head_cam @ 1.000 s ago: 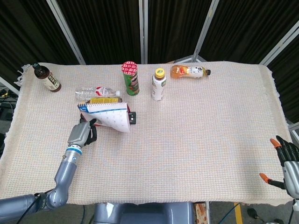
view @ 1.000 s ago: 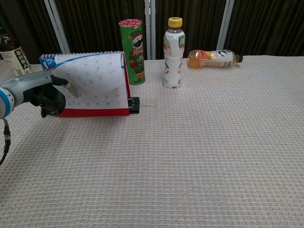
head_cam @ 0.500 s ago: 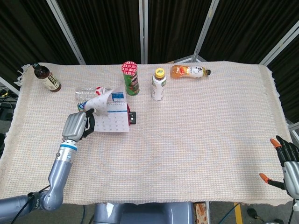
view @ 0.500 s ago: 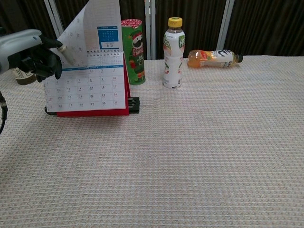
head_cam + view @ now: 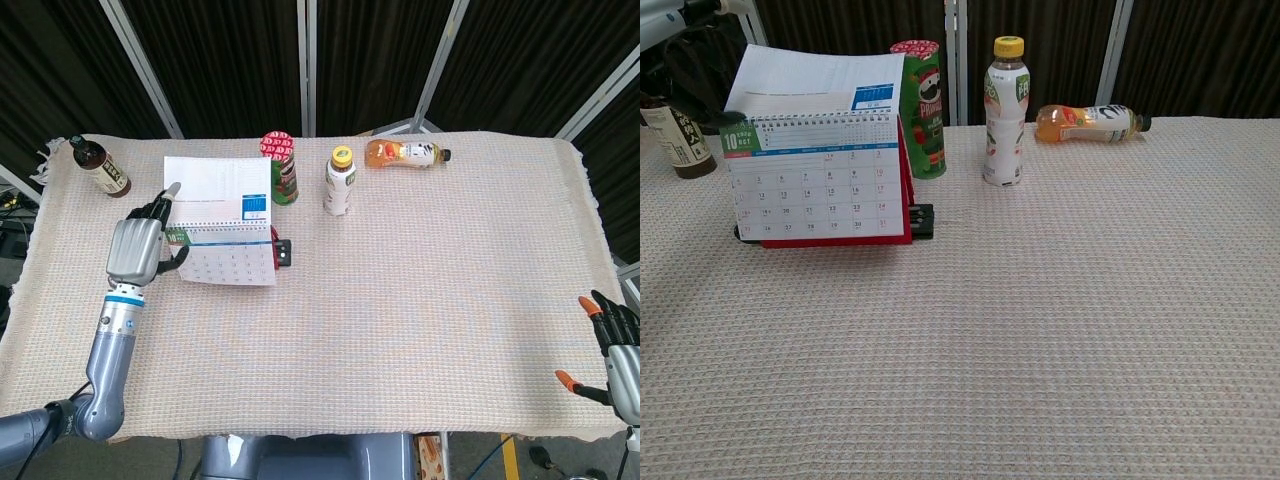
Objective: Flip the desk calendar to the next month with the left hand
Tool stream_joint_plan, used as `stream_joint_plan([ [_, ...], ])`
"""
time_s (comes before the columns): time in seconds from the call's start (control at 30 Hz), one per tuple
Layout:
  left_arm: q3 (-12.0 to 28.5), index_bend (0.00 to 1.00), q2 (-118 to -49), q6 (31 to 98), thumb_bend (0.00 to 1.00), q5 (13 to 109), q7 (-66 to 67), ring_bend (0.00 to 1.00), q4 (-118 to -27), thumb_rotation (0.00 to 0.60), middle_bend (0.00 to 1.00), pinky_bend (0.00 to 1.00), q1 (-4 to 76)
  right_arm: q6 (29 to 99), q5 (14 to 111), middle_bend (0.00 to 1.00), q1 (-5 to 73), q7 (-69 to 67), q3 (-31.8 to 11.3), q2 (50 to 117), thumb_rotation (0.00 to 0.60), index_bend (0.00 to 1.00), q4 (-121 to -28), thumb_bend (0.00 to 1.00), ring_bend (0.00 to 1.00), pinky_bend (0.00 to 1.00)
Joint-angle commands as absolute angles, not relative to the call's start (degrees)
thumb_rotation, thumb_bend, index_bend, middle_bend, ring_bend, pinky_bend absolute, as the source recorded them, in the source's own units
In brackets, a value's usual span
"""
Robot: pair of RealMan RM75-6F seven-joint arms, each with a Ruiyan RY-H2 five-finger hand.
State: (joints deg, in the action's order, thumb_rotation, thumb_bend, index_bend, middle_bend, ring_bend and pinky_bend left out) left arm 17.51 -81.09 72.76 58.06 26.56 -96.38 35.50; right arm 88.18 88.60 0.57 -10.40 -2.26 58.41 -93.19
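Observation:
The desk calendar [image 5: 228,262] [image 5: 815,195] stands on its red base at the left of the table, its front sheet showing a green "10" label. One page [image 5: 218,185] [image 5: 810,85] is lifted above the spiral and leans back. My left hand [image 5: 135,248] [image 5: 680,35] is at that page's left edge, fingers raised and spread, only touching it. At the table's near right corner my right hand [image 5: 612,350] is held above the table with its fingers apart, holding nothing; the chest view does not show it.
A green chips can [image 5: 282,170] [image 5: 920,105] stands right behind the calendar. A white bottle [image 5: 340,182] [image 5: 1006,110] is beside it, and an orange bottle [image 5: 405,153] [image 5: 1085,122] lies further back. A dark bottle [image 5: 100,167] [image 5: 678,135] stands far left. A black clip [image 5: 286,253] adjoins the calendar's base.
My left hand has risen and moved back, carrying the page from the front face up over the spiral. The October sheet underneath is now fully exposed. The right hand has stayed still.

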Motion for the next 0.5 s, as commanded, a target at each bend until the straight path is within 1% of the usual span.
stream_joint_plan([
  [0.03,17.5,0.0,-77.7,65.4,0.01,50.0,30.3,0.07,-96.5,0.6,0.0,0.15,37.5,88.1,88.5,0.0,0.6,-10.4,-2.3,58.4,0.6,0.0,-93.1,0.0,0.0,0.0],
  [0.13,16.9,0.0,-76.6,62.5,0.0,47.4,30.9,0.07,-95.9,0.6,0.0,0.14,38.4,87.9,88.4,0.0,0.7,-10.4,-2.3,58.5,0.6,0.0,-93.1,0.0,0.0,0.0],
  [0.37,16.0,0.0,-76.2,58.6,0.0,44.5,30.0,0.07,-94.2,0.6,0.0,0.15,39.6,87.8,88.3,0.0,0.7,-10.3,-2.3,58.6,0.6,0.0,-92.9,0.0,0.0,0.0],
  [0.5,15.1,0.0,-76.1,56.1,0.0,43.2,29.8,0.09,-93.0,0.6,0.0,0.15,40.6,87.7,88.3,0.0,0.7,-10.1,-2.3,58.7,0.6,0.0,-92.9,0.0,0.0,0.0],
])
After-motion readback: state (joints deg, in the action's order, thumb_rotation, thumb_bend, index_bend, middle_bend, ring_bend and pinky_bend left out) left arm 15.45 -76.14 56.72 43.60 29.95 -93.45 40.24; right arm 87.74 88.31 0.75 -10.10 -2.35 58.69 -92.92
